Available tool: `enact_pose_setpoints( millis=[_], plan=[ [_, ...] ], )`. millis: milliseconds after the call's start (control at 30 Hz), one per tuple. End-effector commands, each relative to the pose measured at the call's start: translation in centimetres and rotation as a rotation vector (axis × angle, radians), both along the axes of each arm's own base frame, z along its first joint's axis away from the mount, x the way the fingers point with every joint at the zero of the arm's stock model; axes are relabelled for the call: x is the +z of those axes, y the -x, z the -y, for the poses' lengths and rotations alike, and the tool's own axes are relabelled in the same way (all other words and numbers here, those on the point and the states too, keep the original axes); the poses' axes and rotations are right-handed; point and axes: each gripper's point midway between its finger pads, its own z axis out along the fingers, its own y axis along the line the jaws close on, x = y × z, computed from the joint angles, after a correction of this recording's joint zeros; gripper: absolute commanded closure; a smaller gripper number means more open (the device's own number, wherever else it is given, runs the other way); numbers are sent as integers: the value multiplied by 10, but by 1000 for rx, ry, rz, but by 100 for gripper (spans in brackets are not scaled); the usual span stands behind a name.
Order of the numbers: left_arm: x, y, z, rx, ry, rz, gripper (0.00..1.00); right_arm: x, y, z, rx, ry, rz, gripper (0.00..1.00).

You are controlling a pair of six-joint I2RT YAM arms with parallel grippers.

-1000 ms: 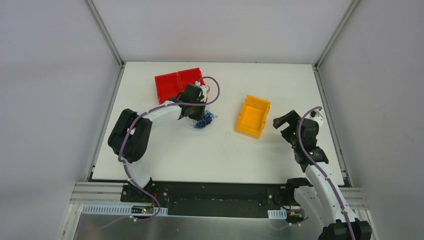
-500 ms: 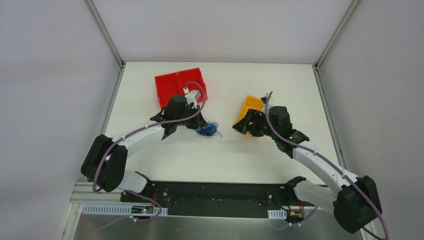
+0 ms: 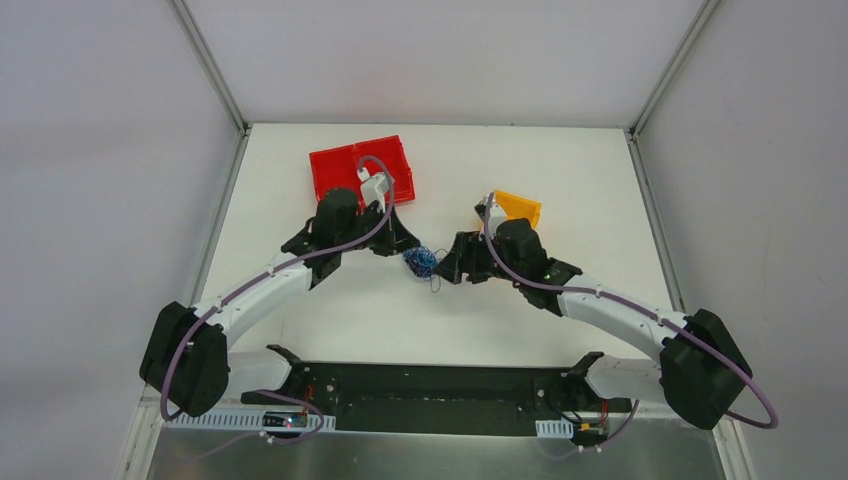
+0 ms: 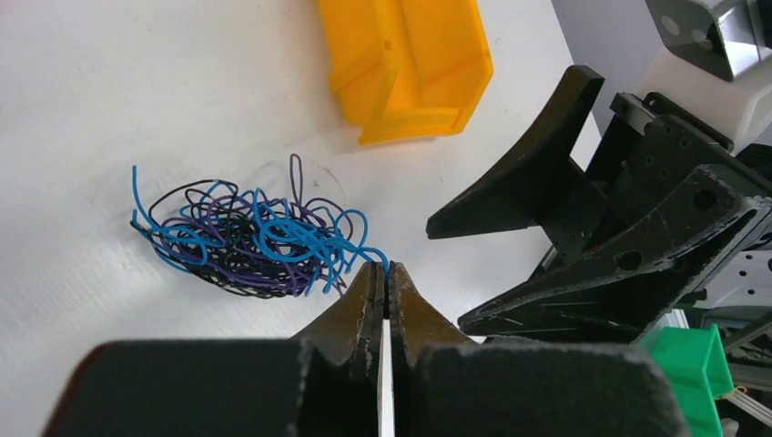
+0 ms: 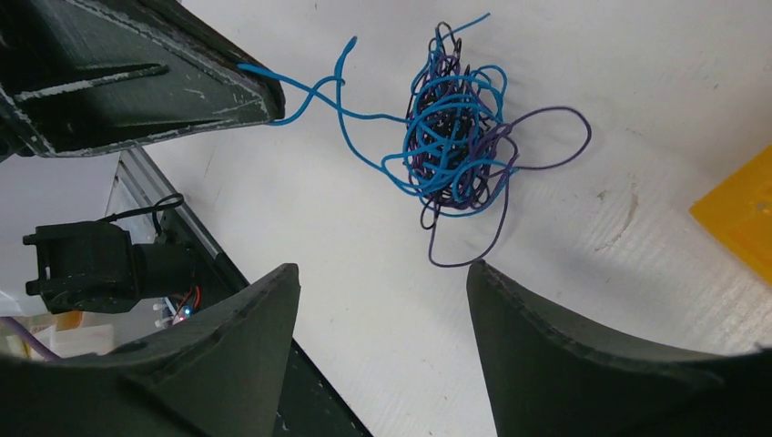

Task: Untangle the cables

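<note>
The cables (image 3: 421, 262), light, limp and springy, hang above the worktop's middle. Left gripper (image 4: 386, 278) is clenched on a blue strand; right gripper (image 5: 380, 291), released, should probably take a loose purple loop.

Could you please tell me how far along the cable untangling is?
Done: the left end effector is shut on one blue strand. In hand: the right end effector, open, is poised near the cables. Left: they form one knotted bundle; nothing separated yet.

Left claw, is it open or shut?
Shut. The left claw shows no gap at its tip and pinches a blue strand leading out of the cable bundle; the right wrist view shows that strand ending at its tip.
</note>
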Motion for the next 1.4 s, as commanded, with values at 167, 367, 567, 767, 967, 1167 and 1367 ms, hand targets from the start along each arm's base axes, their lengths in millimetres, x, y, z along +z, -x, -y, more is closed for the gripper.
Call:
enact_pose_setpoints(
  millis=[167, 367, 567, 767, 967, 1167, 1367],
  plan=[
    [49, 16, 11, -111, 87, 46, 100, 21, -23, -7, -21, 42, 166, 34],
    [68, 28, 17, -198, 99, 42, 100, 28, -17, -14, 52, 82, 252, 28],
    [80, 38, 19, -246, 127, 41, 100, 39, -11, -33, 106, 48, 333, 27],
    [94, 49, 26, -338, 162, 48, 100, 39, -11, -53, 112, 25, 408, 27],
    [129, 58, 28, -377, 214, 99, 100, 1, -25, -50, -24, 109, 368, 30],
    [163, 59, 26, -373, 241, 161, 100, -32, -28, -20, -212, 118, 266, 50],
    [175, 47, 11, -250, 202, 211, 100, -48, -12, 7, -268, 123, 195, 62]
  ],
)
